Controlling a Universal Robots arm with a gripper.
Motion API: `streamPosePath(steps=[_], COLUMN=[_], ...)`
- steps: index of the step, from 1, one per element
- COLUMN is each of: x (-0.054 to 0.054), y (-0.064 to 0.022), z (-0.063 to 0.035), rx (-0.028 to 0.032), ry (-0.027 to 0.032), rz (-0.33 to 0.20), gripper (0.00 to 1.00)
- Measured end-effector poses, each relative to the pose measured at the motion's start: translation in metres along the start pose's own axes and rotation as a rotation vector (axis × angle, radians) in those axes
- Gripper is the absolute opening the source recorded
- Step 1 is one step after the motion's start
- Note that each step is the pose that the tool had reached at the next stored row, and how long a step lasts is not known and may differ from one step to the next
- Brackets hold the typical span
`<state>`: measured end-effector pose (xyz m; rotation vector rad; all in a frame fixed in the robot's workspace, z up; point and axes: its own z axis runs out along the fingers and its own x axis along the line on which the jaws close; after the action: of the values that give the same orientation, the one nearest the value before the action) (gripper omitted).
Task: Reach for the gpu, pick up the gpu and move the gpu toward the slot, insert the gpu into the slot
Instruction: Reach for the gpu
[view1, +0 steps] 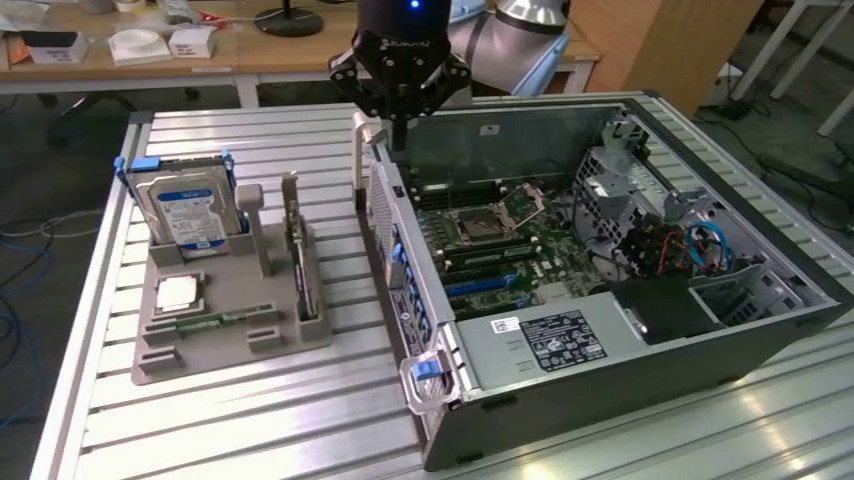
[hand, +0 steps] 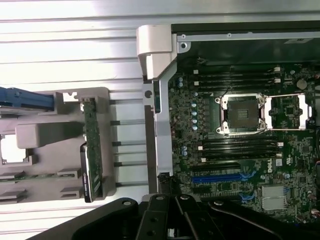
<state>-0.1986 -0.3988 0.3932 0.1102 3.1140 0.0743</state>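
One claw (view1: 396, 132) is on the scene, hanging from the arm above the far end of the open computer case (view1: 747, 330). Its fingers are drawn fully together and carry nothing. The tips point down over the case's side wall and touch neither the wall nor any part.

The gpu (view1: 303, 268) stands on its long edge in the grey holder tray (view1: 214, 350), on the side of the tray nearest the case. Its silver bracket end rises at the far end. The card is not gripped and sits apart from the claw. In the wrist view it appears edge-on as a green strip.

Also in the tray are the blue-labelled hard drive (view1: 187, 205), upright at the back, and a small square chip (view1: 178, 294) lying flat.

The motherboard (hand: 295, 125) lies in the case with its square socket (hand: 240, 114) open. The slot (hand: 212, 169) appears to be the dark strip just beside the blue connector (hand: 215, 178), though the view there is too dim to be certain. Nothing is seated in it.

Tray and case rest on a ribbed metal table (view1: 267, 420).
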Motion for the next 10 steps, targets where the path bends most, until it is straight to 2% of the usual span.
streamPosePath(steps=[10], x=[0.020], y=[-0.0014], z=[-0.0003], rx=[-0.0003], ry=[0.0000], rz=[0.000], gripper=[0.10])
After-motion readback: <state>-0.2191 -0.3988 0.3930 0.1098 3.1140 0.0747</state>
